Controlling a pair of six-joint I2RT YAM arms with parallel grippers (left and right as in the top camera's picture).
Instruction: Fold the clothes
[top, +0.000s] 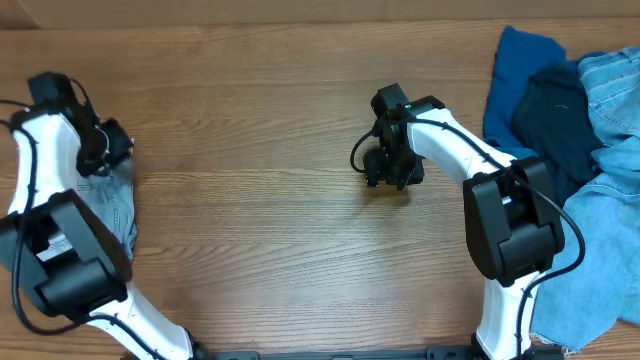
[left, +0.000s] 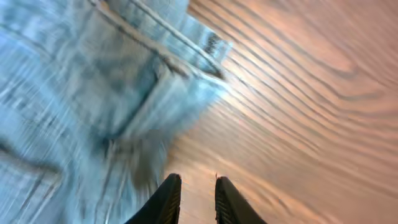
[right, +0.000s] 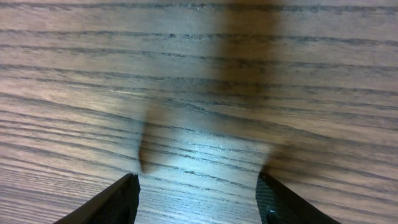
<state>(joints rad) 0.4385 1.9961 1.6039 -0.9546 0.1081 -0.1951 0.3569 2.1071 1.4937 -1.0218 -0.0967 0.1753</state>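
The pale light-wash blue denim jeans (left: 87, 81) lie crumpled at the left edge of the brown wooden surface (top: 260, 110), partly under my left arm. My left claw (left: 196, 180) hangs just beside them, its jaws only narrowly parted with bare wood showing between them, so it holds nothing. My right claw (right: 198, 180) stands wide and empty over bare wood near the middle, well apart from any cloth.

I judge the denim to be soft but weighty for cloth. It should drape and sag rather than keep a shape, and its weave should give grip rather than slip (nothing here can break). The stitched seam and pocket edge nearest my left claw look like the firmest place to pinch, since the doubled layers there should hold.

By count there is one pair of jeans at the left. In the pile at the right lie one royal blue garment (top: 520, 60), one dark navy garment (top: 555, 115), and light denim cloth (top: 610, 100), which may be one piece or two; I cannot tell.
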